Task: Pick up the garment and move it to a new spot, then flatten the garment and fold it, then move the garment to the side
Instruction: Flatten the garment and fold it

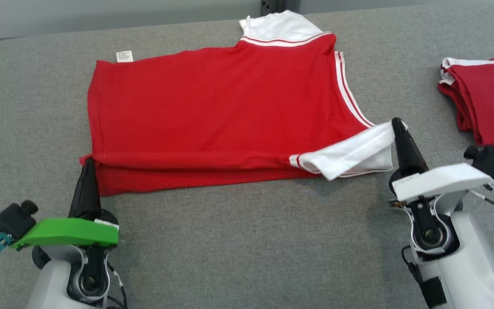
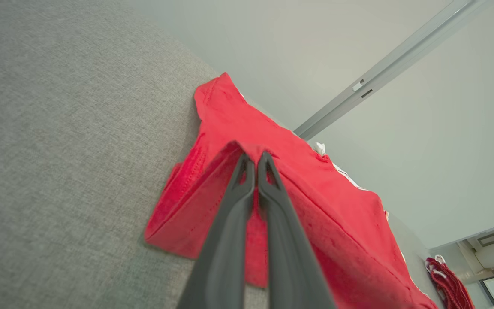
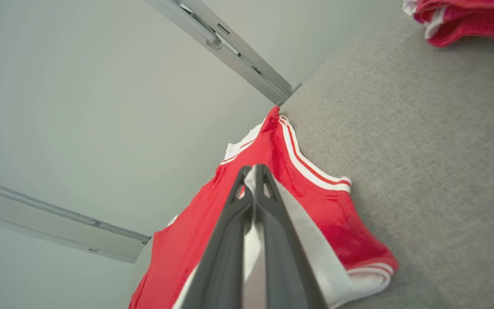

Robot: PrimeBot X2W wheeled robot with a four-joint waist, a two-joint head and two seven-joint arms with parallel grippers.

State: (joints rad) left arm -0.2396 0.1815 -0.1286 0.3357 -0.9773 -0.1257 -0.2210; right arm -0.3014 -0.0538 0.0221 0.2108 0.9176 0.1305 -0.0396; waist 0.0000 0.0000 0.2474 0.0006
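A red garment [image 1: 212, 111] with white striped sleeves lies spread on the grey surface, its near edge folded over. My left gripper [image 1: 87, 162] is shut on the garment's near left corner, and the left wrist view shows the red cloth [image 2: 247, 128] pinched between the fingers [image 2: 230, 214]. My right gripper [image 1: 398, 123] is shut on the white sleeve [image 1: 354, 154] at the near right, lifting it slightly. In the right wrist view the white sleeve cloth [image 3: 315, 253] runs between the fingers [image 3: 272, 231]. A white label [image 1: 124, 56] sticks out at the far left corner.
A second red and white garment [image 1: 483, 98], folded, lies at the right edge of the grey surface [image 1: 247, 240]. A wall with metal rails [image 3: 230, 47] stands behind the surface's far edge.
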